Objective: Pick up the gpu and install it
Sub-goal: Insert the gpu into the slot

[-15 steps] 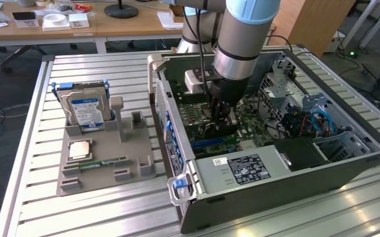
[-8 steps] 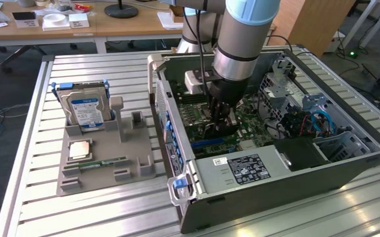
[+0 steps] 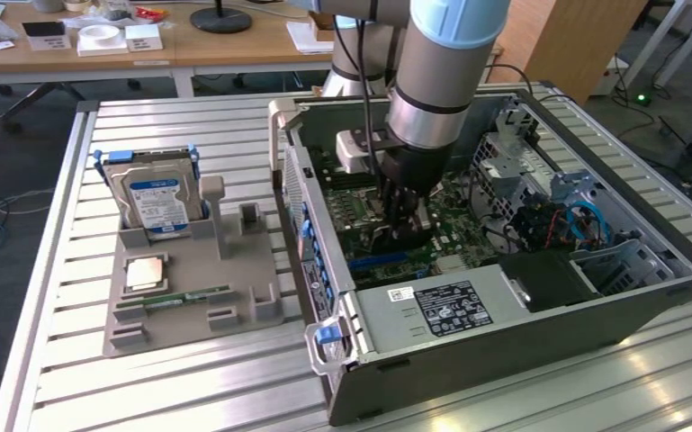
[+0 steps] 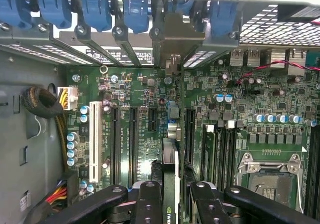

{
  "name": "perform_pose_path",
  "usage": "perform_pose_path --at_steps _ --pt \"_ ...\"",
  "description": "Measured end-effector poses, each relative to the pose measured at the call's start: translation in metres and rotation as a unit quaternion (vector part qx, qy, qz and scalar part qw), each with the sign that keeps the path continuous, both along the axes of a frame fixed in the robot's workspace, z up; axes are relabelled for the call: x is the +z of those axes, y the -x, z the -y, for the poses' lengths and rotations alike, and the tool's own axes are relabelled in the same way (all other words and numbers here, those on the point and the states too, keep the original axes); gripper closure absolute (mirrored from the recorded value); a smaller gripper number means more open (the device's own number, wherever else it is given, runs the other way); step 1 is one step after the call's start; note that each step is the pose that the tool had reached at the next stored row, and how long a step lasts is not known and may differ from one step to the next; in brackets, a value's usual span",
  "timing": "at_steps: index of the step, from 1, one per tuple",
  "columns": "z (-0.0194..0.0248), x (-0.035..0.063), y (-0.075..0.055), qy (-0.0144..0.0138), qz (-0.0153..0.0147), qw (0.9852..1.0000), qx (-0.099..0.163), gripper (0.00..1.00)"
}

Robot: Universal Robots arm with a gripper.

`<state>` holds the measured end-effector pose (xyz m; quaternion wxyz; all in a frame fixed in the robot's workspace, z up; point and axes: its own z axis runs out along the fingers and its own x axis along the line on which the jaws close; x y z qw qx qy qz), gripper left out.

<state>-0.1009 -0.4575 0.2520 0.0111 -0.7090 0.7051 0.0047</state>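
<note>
My gripper (image 3: 402, 220) reaches down into the open computer case (image 3: 502, 315), just above the green motherboard (image 3: 453, 229). It is shut on the gpu (image 4: 170, 169), which I see edge-on between the two black fingers (image 4: 149, 204). The card stands upright over the motherboard's row of black expansion slots (image 4: 133, 139). Its silver end bracket (image 4: 176, 39) sits against the case's rear slot openings, among the blue latches (image 4: 97, 12). I cannot tell whether the card's lower edge is seated in a slot.
On the exterior view's left, a grey holder (image 3: 238, 279) carries a silver hard drive (image 3: 159, 202), a square chip (image 3: 148, 272) and a slim green memory stick (image 3: 190, 297). Inside the case are a processor socket (image 4: 272, 171), a white slot (image 4: 93, 139) and bundled cables (image 4: 42, 102).
</note>
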Motion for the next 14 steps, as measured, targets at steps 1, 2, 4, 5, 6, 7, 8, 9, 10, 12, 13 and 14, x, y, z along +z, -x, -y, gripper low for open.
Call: perform_pose_path --at_steps 1,2,4,5,6,7,8,9,10,12,13,14 --pt "0.0 -0.0008 0.0 0.0 0.0 1.0 0.0 0.74" --pt "0.0 -0.0014 0.0 0.0 0.0 1.0 0.0 0.74" --pt "0.0 -0.0029 0.0 0.0 0.0 1.0 0.0 0.74" --pt "0.0 -0.0034 0.0 0.0 0.0 1.0 0.0 0.74" --pt "0.0 -0.0039 0.0 0.0001 0.0 1.0 0.0 0.74" --pt "0.0 -0.0044 0.0 0.0 0.0 1.0 0.0 0.74" --pt "0.0 -0.0049 0.0 0.0001 0.0 1.0 0.0 0.74" --pt "0.0 -0.005 0.0001 0.0001 -0.0001 1.0 0.0 0.74" --pt "0.0 -0.005 0.0001 0.0002 -0.0001 1.0 0.0 0.74" --pt "0.0 -0.0054 0.0 0.0001 0.0 1.0 0.0 0.74" --pt "-0.0001 -0.0059 0.0 -0.0001 0.0 1.0 0.0 0.74" --pt "0.0 -0.0063 0.0 0.0001 -0.0001 1.0 0.0 0.74"
